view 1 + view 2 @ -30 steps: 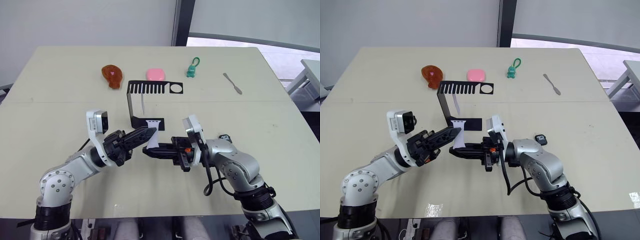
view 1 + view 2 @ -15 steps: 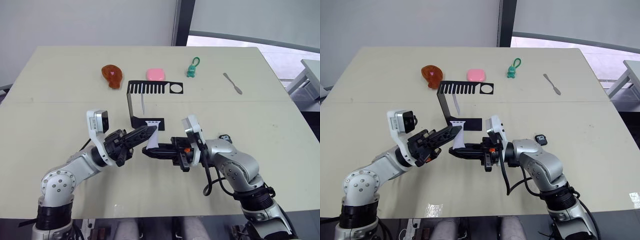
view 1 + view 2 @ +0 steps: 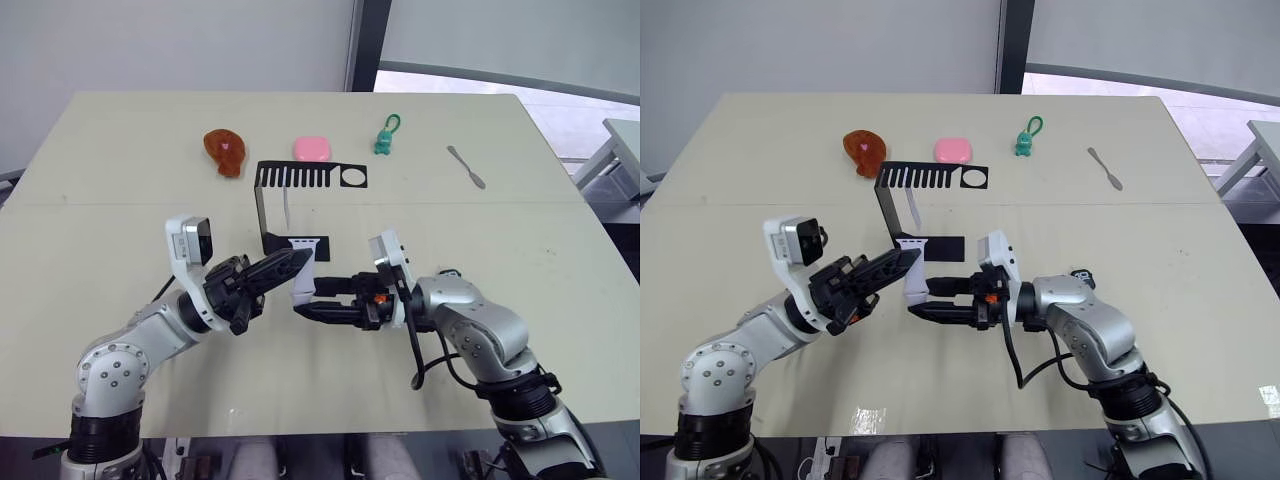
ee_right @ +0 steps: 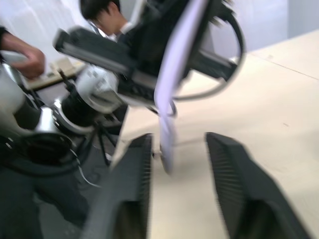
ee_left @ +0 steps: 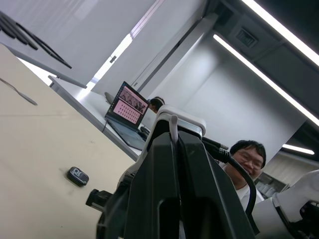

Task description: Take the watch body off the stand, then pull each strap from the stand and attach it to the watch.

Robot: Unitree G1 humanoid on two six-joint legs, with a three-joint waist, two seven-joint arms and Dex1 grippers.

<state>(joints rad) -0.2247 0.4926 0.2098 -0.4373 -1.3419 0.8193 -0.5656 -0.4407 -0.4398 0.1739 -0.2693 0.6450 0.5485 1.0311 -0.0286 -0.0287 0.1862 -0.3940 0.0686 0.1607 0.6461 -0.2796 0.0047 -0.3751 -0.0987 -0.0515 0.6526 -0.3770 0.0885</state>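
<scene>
lavender strap [image 3: 301, 277] clamped in left jaws [image 3: 296, 264] | right jaws [image 3: 307, 302] apart beside it

1. One stand [image 3: 268, 205] at mid-table.
2. Two straps: one [image 3: 286, 208] hanging under the stand's comb bar, one [image 3: 301, 278] just in front of the stand's base.
3. One watch body [image 3: 1084, 274], right of the stand.
4. One green keychain figure [image 3: 384, 139], one spatula [image 3: 466, 167], one pink case [image 3: 310, 148], one brown toy [image 3: 224, 150], all beyond the stand.

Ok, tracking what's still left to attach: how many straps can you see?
2. One strap hangs from the stand; the other strap is held by the left gripper, near the open right gripper.
</scene>
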